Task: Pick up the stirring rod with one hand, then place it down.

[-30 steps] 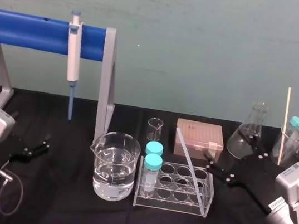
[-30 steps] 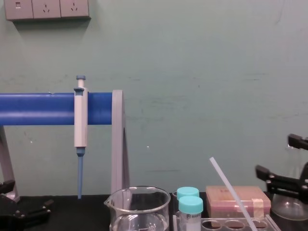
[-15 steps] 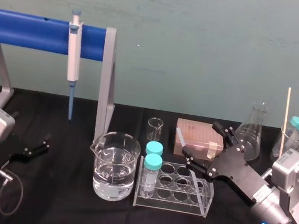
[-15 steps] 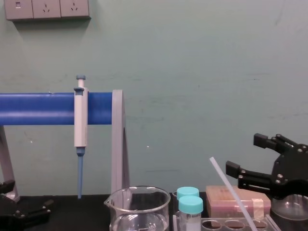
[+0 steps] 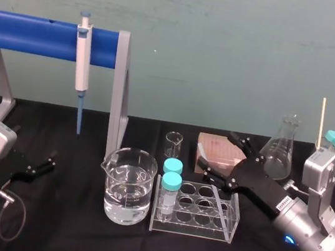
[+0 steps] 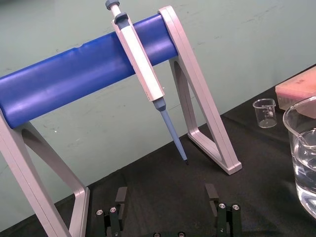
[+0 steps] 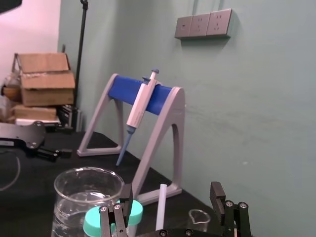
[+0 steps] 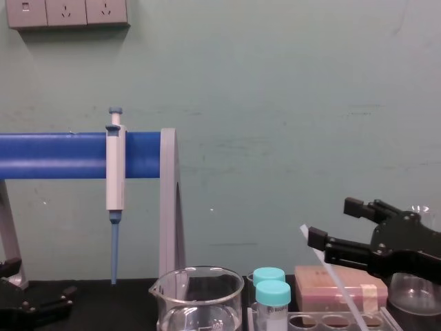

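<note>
Two black fingers of my right gripper are standing spread wide above the rear right part of the test-tube rack, and they are holding nothing. The stirring rod is leaning in that rack. Its lower end is resting inside the right end of the rack, and its upper end is slanting up and back past the rack's rear edge. That upper end is sitting just ahead of my open fingertips. In my right wrist view the stirring rod is showing through the gap with free space on either side, nearer to one finger than the other. From the chest view the lower finger's tip is overlapping the rod's top, and I cannot tell whether they are touching.

My left gripper is lying parked well to the left of the rack, low over the black table, with its fingers also apart.
</note>
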Tool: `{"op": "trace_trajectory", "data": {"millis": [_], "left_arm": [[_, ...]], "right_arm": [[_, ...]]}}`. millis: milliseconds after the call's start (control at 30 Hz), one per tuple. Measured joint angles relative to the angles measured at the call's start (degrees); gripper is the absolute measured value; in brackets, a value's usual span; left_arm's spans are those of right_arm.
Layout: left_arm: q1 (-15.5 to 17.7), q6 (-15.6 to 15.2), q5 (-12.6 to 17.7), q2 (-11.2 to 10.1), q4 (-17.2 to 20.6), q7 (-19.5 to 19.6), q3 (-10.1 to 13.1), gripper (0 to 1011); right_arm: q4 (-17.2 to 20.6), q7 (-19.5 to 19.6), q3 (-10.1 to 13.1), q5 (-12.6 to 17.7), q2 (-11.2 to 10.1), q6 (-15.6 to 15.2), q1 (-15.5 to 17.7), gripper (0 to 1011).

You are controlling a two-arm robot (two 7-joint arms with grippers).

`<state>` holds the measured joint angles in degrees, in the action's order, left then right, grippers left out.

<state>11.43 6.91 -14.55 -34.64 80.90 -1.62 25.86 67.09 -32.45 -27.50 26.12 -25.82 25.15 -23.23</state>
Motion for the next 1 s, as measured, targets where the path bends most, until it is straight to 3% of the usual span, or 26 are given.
{"op": "trace_trajectory", "data": {"millis": [533,1000], "left_arm": [[0.0,0.0,0.0,0.0,0.0,0.0,0.0,1000],[0.0,0.0,0.0,0.0,0.0,0.0,0.0,1000]], "right_arm": [[-7.4,-9.5,1.6,6.9,3.9,-6.2,-3.4,1003],[-11.0,-13.0,1.7,7.5,5.2,-11.9,-5.2,1003]]}}
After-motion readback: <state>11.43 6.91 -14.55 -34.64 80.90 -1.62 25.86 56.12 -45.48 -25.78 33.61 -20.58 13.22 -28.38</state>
